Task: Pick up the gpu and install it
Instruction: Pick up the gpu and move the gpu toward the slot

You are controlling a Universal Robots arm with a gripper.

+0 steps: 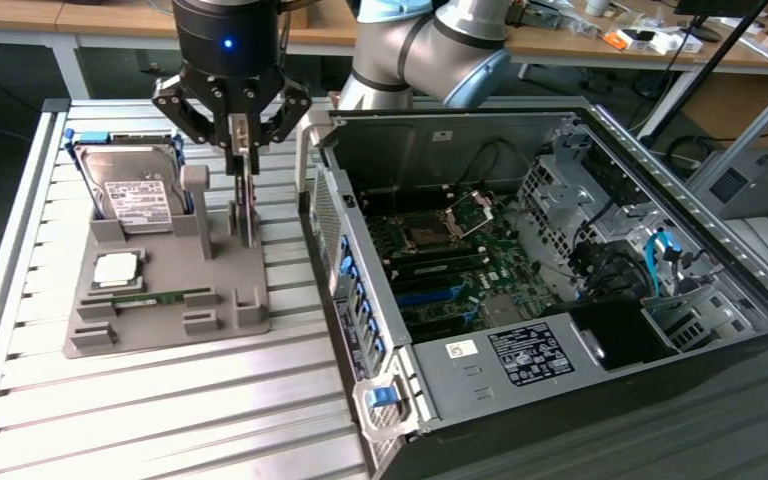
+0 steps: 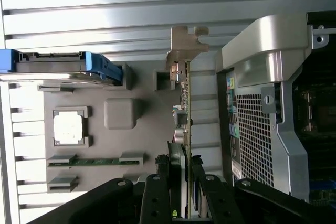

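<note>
The pincer (image 1: pixel 240 160) is clamping the gpu (image 2: pixel 184 103) by its upper edge; the card is standing edge-up directly beneath, long axis lying parallel to the open computer case (image 1: pixel 398 150).

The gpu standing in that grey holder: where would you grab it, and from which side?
Pinch its upper edge across the flat faces, from straight above: the gpu stands on edge in the holder. The gripper grips it so.

gpu (image 1: pixel 247 215) between hard drive (image 1: pixel 137 195) and case (image 1: pixel 411 150)
</note>
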